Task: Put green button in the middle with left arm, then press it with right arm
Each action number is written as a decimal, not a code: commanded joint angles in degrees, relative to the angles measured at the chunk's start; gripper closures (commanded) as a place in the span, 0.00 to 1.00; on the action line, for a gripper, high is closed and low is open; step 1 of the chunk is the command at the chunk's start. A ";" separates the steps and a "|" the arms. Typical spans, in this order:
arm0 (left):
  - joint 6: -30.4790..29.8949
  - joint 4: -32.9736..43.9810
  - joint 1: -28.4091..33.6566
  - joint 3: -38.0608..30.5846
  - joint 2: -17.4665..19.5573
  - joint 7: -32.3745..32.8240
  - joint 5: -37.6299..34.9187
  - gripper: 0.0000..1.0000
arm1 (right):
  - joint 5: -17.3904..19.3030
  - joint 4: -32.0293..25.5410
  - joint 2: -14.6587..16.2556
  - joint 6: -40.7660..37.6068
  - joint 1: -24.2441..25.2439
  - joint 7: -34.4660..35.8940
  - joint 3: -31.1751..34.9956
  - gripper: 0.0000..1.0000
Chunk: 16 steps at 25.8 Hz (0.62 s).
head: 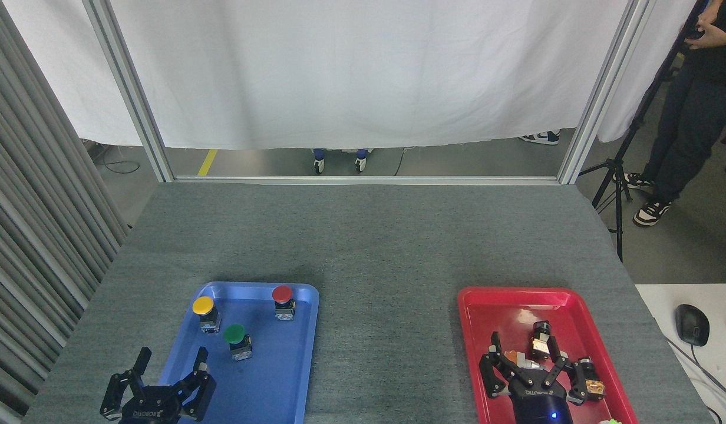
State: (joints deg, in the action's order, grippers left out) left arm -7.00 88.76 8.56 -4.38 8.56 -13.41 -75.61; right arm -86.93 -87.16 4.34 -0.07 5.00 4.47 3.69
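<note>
Green button (236, 337) sitting upright in blue tray (263, 377), round green cap, black-and-silver base; left claw (162, 377) spreading wide near it; right claw (525, 356) splaying wide over red tray (498, 306)

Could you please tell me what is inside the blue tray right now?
The blue tray holds three push buttons standing apart: the yellow button, the red button and the green button. The left gripper covers the tray's near-left corner, so that patch is hidden.
</note>
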 commanded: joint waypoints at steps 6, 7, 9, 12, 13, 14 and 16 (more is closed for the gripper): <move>-1.71 -0.61 0.58 -0.01 0.32 -0.30 0.81 0.01 | -0.08 -0.03 0.06 -0.02 0.01 0.27 0.00 0.00; -1.71 -0.69 0.49 -0.01 0.23 -0.30 0.81 0.01 | 0.01 -0.03 0.06 -0.02 0.01 0.27 0.00 0.00; -1.71 -0.61 0.58 -0.01 0.32 -0.30 0.73 0.01 | -0.08 -0.03 0.06 -0.02 0.01 0.27 0.00 0.00; -1.79 -0.61 0.41 -0.01 0.76 -0.21 0.81 0.01 | -0.08 -0.03 0.06 -0.02 0.01 0.27 0.00 0.00; -1.79 -0.61 0.32 -0.01 0.76 -0.12 0.81 0.01 | -0.08 -0.03 0.06 -0.02 0.01 0.27 0.00 0.00; -1.79 -0.61 0.32 -0.01 0.76 -0.12 0.81 0.01 | -0.08 -0.03 0.06 -0.02 0.01 0.27 0.00 0.00; -1.79 -0.69 0.23 -0.01 0.76 -0.03 0.81 0.01 | -0.08 -0.03 0.14 -0.02 0.01 0.27 0.00 0.00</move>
State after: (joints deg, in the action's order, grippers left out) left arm -8.76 88.13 8.89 -4.39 9.26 -13.64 -74.82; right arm -87.00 -87.19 4.41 -0.07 5.01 4.74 3.69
